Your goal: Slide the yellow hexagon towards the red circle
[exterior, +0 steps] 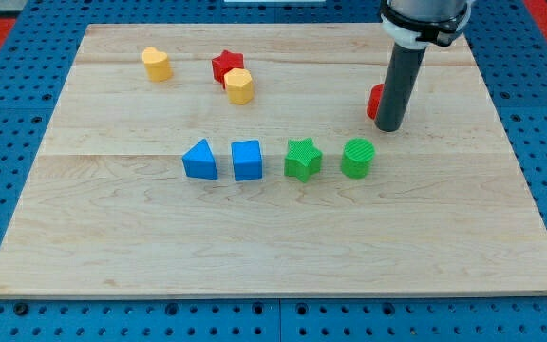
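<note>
The yellow hexagon (239,85) sits at the upper middle of the wooden board (273,247), touching the lower right of a red star (225,66). The red circle (375,101) is at the view's right, mostly hidden behind the dark rod. My tip (388,127) rests on the board just to the lower right of the red circle, far to the right of the yellow hexagon.
A yellow heart-like block (158,64) lies at the upper left. A row across the middle holds a blue triangle (200,160), a blue cube (247,160), a green star (303,159) and a green circle (358,158), the last just below my tip.
</note>
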Controlling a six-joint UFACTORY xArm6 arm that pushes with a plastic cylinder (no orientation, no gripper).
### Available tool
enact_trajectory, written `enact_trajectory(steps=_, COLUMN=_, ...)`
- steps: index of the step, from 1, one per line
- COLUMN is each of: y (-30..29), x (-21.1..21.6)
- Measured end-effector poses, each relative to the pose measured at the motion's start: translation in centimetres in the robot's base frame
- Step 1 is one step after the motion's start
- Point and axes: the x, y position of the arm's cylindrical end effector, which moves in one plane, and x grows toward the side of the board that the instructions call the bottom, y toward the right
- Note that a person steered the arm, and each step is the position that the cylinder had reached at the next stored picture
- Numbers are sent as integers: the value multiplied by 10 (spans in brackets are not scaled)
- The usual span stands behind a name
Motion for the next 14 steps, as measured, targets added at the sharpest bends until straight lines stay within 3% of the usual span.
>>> enact_trajectory(steps=2, y=-1, x=-9)
enact_trajectory(steps=5, y=-211, x=-13)
enact_trajectory(steps=6, y=-232, x=-55)
enact_trajectory(steps=7, y=-208, x=-73)
enact_trajectory(steps=9, y=-147, x=-60)
enact_trajectory(steps=10, y=-166, x=-82)
enact_trajectory(steps=11, y=-143, x=-89)
enact_trajectory(steps=12, y=-110, x=-81)
enact_trajectory(steps=14, y=-116, x=-67)
